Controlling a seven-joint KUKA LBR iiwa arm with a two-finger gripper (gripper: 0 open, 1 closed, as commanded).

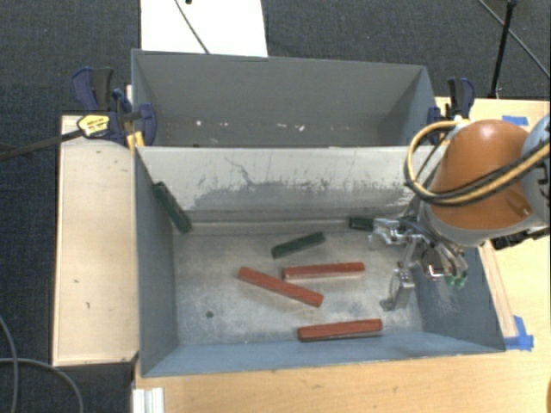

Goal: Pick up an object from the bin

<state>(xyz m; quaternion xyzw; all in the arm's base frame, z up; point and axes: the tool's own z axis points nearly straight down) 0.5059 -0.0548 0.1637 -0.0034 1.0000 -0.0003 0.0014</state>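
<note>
Camera view: gripper sits low at the right end of the bin, fingers spread apart, bare floor between them, nothing gripped. Short dark green piece lies just left of the far finger, by the far wall. Middle red-brown bar ends just left of the gripper. Near red-brown bar lies along the near wall. Slanted red-brown bar and dark green bar lie further left. Leaning green bar rests in the far-left corner.

Red sticks and green sticks litter the bin.
</note>
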